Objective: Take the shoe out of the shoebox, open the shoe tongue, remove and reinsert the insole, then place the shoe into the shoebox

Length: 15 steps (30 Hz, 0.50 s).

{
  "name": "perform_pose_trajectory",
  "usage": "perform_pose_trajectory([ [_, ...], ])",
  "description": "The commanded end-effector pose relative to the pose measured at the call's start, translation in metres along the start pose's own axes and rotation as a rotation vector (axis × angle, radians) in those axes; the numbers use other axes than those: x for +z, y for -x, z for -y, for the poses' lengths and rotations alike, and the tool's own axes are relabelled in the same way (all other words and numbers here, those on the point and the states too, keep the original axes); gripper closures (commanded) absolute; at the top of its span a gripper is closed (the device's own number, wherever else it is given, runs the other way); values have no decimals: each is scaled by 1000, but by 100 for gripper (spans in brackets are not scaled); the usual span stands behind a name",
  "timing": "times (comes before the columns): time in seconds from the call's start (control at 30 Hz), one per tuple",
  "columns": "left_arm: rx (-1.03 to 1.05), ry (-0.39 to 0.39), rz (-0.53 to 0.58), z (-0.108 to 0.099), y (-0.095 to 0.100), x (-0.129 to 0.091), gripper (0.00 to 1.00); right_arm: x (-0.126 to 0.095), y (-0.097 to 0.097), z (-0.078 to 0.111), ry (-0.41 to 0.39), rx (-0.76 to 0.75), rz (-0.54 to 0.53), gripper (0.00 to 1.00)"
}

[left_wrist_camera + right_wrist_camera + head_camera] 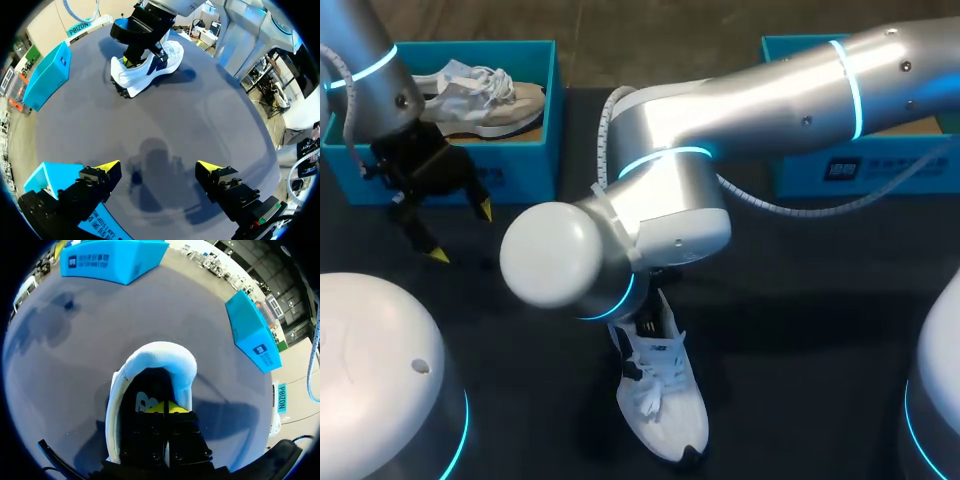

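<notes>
A white shoe sits on the dark bench. The right fingers are pressed together inside its opening, and whether they pinch the insole cannot be told. The left fingers hover wide apart and empty beside a blue shoebox holding 1 more shoe.

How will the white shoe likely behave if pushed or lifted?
Probably light for its size: the white shoe has a thick, foam-like sole. It stands upright on that flat sole, so a push should slide it, not tip it. Its padded upper looks soft and will likely flex when gripped.
</notes>
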State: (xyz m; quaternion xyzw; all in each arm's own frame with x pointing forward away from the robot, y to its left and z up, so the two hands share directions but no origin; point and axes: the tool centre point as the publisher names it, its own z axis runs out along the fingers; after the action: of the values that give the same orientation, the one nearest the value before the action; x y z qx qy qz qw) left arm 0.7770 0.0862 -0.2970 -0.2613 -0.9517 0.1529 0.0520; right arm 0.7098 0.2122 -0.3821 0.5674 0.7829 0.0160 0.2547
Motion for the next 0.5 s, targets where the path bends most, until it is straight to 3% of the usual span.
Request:
perform_pose_trajectory([
  [0.03,1,1,2,0,-1,0,0,-1,-4,7,11,408,60,100],
  [0.2,1,1,2,0,-1,0,0,-6,2,9,23,412,79,100],
  [0.5,1,1,2,0,-1,0,0,21,-12,13,-43,372,13,100],
])
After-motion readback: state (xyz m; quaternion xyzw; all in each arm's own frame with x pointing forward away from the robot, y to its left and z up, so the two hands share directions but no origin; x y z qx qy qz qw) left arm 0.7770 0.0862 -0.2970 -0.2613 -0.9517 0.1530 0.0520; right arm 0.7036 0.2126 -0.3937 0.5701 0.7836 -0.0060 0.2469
